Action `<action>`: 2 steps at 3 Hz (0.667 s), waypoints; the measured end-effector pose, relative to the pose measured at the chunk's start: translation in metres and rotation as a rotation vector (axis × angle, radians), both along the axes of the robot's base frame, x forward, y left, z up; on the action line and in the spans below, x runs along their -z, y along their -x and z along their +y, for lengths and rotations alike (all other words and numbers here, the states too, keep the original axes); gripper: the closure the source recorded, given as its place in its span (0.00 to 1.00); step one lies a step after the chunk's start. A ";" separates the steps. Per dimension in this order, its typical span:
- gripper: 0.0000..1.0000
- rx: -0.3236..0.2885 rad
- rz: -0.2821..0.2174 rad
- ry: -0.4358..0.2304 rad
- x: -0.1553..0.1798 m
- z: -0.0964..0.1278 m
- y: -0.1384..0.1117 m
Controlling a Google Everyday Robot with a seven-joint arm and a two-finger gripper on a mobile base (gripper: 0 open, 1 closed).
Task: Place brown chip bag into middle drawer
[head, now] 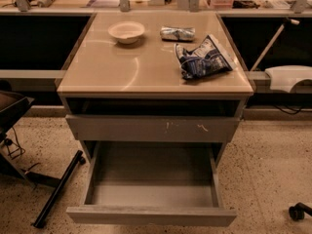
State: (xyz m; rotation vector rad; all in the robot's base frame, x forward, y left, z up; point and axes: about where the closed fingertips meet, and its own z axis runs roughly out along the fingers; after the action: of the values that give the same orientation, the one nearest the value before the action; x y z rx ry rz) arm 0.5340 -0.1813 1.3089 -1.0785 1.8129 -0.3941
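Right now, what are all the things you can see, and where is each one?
table: one, tan top, middle of the view
bowl: one, cream, back left of the table top
packet: one, silver, just right of the bowl
chip bag: one, blue and white, right side of the table top
scratched drawer front: one, grey, shut, under the table top
open drawer: one, grey, pulled out below the scratched one, grey floor showing
bar: one, black, on the floor at left
wheel: one, black, on the floor at bottom right
brown chip bag: none in view
gripper: not in view
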 end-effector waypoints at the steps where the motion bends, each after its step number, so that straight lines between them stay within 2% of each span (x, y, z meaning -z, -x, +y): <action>1: 1.00 -0.094 -0.076 -0.192 -0.024 -0.010 0.072; 2: 1.00 -0.198 -0.117 -0.367 -0.039 -0.003 0.160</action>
State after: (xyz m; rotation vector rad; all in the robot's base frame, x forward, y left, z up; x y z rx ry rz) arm 0.3739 -0.1843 1.3477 -0.9432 1.5801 -0.0032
